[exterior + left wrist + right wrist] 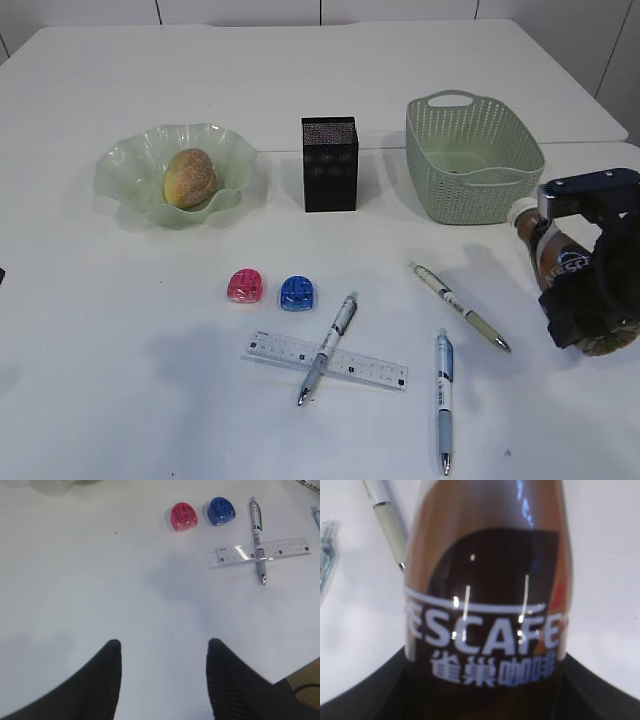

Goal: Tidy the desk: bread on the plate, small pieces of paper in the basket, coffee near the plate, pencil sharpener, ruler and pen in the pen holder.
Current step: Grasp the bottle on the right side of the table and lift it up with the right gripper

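Coffee bottle (556, 262), glossy brown with a white cap, sits clasped in the right gripper (590, 300) near the table's right edge. Ruffled green plate (125, 165) holds the round bread (190, 178); the woven basket (474, 160) looks empty. The left gripper (164, 652) hangs unclenched over bare tabletop.

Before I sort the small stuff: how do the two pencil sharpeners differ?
The pink sharpener sits on the left, nearer the plate; the blue sharpener sits on the right, nearer the ruler and crossed pen. Colour is the main difference. Both share the same domed shape and similar size, lying apart on the table.
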### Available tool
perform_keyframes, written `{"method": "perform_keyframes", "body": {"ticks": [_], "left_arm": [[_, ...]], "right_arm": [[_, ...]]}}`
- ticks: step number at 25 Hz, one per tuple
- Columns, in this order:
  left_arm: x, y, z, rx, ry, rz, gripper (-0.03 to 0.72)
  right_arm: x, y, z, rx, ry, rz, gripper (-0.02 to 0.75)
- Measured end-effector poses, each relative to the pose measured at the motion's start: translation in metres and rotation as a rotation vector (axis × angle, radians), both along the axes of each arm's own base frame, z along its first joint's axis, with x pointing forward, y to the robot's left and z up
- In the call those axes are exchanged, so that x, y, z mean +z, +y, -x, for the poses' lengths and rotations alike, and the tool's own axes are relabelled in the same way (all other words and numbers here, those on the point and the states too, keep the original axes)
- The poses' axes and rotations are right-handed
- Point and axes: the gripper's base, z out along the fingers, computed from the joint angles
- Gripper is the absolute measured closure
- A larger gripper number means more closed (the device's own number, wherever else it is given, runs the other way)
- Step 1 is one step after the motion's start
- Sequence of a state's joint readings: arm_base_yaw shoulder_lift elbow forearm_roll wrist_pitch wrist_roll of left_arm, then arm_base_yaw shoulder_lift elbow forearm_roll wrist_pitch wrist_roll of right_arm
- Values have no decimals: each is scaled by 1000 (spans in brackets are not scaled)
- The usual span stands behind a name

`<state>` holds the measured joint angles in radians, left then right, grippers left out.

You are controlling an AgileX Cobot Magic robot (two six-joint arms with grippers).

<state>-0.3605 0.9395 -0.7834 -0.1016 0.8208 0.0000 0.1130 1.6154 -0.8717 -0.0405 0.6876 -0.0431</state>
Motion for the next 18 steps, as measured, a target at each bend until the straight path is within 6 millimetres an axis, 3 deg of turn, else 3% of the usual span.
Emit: {"method": "perform_keyframes", "body": {"ticks": [13,18], "left_arm": [[1,-2,0,3,5,31,305],[2,-4,0,7,3,68,305]], "right_arm": [[11,4,-2,-36,-14,-56,239],[21,15,-7,42,-39,-153,239]]}}
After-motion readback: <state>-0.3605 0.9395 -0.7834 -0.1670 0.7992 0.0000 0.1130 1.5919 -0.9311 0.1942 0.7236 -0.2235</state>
